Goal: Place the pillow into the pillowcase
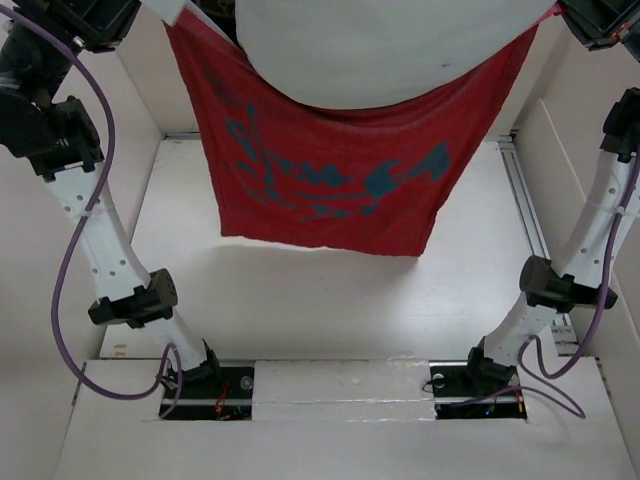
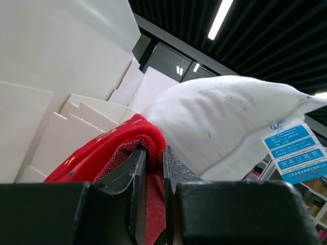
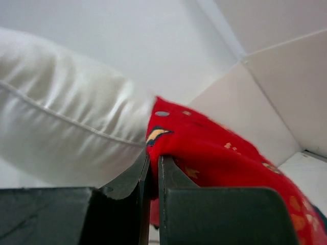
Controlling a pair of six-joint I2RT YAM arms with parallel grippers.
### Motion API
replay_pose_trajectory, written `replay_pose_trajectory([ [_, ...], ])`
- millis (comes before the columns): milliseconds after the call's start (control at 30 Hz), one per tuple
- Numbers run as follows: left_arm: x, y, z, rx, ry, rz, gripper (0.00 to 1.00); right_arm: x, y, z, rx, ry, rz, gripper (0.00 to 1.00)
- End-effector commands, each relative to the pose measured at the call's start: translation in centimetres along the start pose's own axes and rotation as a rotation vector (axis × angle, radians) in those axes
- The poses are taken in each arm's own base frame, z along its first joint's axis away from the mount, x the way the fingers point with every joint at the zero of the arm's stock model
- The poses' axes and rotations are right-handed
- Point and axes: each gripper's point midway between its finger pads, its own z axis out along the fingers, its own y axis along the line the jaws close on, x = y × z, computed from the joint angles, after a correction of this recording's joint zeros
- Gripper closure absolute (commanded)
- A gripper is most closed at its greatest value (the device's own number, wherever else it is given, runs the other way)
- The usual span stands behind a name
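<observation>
The red pillowcase (image 1: 340, 170) hangs in the air above the table, stretched between both raised arms, its printed side showing faintly through the cloth. The white pillow (image 1: 380, 50) bulges out of its open top edge, its lower part inside the case. In the left wrist view my left gripper (image 2: 153, 150) is shut on a fold of the pillowcase (image 2: 102, 150), with the pillow (image 2: 225, 117) just behind it. In the right wrist view my right gripper (image 3: 153, 155) is shut on the other corner of the pillowcase (image 3: 214, 148), next to the pillow (image 3: 61, 132).
The white table (image 1: 300, 300) lies below the hanging cloth, with white walls on both sides. A metal rail (image 1: 525, 200) runs along the table's right side. A blue label (image 2: 296, 150) hangs from the pillow's end.
</observation>
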Motion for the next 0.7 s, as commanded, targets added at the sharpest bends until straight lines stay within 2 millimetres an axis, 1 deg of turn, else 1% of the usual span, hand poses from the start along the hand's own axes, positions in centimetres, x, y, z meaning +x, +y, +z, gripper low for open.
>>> replay_pose_trajectory([
  [0, -7.2, 3.4, -1.0, -0.048, -0.303, -0.071, 1.0, -6.8, -9.5, -2.5, 0.323, -0.33, 0.185, 1.0],
  [33, -7.1, 1.5, -0.5, -0.033, -0.308, -0.039, 1.0, -8.2, -10.4, -3.3, 0.375, -0.417, 0.161, 1.0],
  [67, -7.7, 2.7, -0.6, -0.072, -0.327, -0.08, 1.0, -8.1, -9.7, -3.8, 0.414, -0.46, 0.14, 1.0],
  [100, -8.1, 3.9, -0.8, -0.099, -0.343, -0.137, 1.0, -8.3, -11.2, -4.7, 0.474, -0.494, 0.139, 1.0],
  [133, -8.4, 7.2, -1.5, -0.172, -0.351, -0.238, 1.0, -8.0, -12.7, -5.2, 0.51, -0.495, 0.168, 1.0],
  [167, -8.3, 8.8, -1.9, -0.23, -0.352, -0.275, 1.0, -7.3, -13.3, -4.8, 0.518, -0.461, 0.18, 1.0],
  [200, -8.1, 10.1, -2.2, -0.28, -0.35, -0.283, 1.0, -6.8, -16.2, -4.8, 0.555, -0.415, 0.186, 1.0],
  [233, -7.8, 12.5, -3.1, -0.386, -0.362, -0.346, 1.0, -5.2, -17.2, -4.3, 0.554, -0.328, 0.218, 1.0],
  [267, -7.4, 13.1, -3.2, -0.418, -0.358, -0.346, 1.0, -3.4, -17.9, -2.9, 0.531, -0.251, 0.245, 1.0],
  [300, -6.7, 14.3, -3.3, -0.453, -0.344, -0.363, 1.0, -2.4, -19.1, -2.3, 0.516, -0.196, 0.275, 1.0],
  [333, -6.1, 15.3, -3.5, -0.492, -0.335, -0.358, 1.0, -1.1, -19.6, -1.6, 0.502, -0.142, 0.274, 1.0],
  [367, -6.0, 16.9, -4.2, -0.526, -0.339, -0.375, 1.0, 1.2, -18.7, 0.3, 0.413, -0.033, 0.26, 1.0],
  [400, -5.2, 17.3, -3.9, -0.536, -0.312, -0.38, 1.0, 3.0, -20.2, 0.7, 0.386, 0.026, 0.306, 1.0],
  [433, -4.7, 18.4, -3.9, -0.551, -0.291, -0.39, 1.0, 4.2, -18.6, 1.6, 0.324, 0.065, 0.344, 1.0],
  [467, -3.9, 19.9, -4.7, -0.6, -0.261, -0.403, 1.0, 4.9, -17.7, 2.1, 0.269, 0.096, 0.327, 1.0],
  [500, -3.7, 19.9, -4.8, -0.617, -0.254, -0.389, 1.0, 5.7, -18.1, 2.6, 0.268, 0.096, 0.369, 1.0],
  [533, -3.6, 20.3, -5.0, -0.625, -0.249, -0.376, 1.0, 6.1, -19.9, 2.1, 0.305, 0.067, 0.423, 1.0],
  [567, -3.1, 19.7, -4.5, -0.571, -0.18, -0.339, 1.0, 6.1, -20.9, 1.9, 0.326, 0.039, 0.426, 1.0],
  [600, -2.8, 19.8, -4.3, -0.542, -0.157, -0.373, 1.0, 6.3, -22.3, 1.8, 0.379, 0.012, 0.447, 1.0],
  [633, -2.8, 19.1, -3.8, -0.487, -0.124, -0.355, 1.0, 5.4, -19.8, 2.4, 0.357, 0.019, 0.372, 1.0],
  [667, -3.0, 19.6, -3.6, -0.451, -0.092, -0.353, 1.0, 5.8, -20.1, 3.0, 0.361, 0.048, 0.318, 1.0],
])
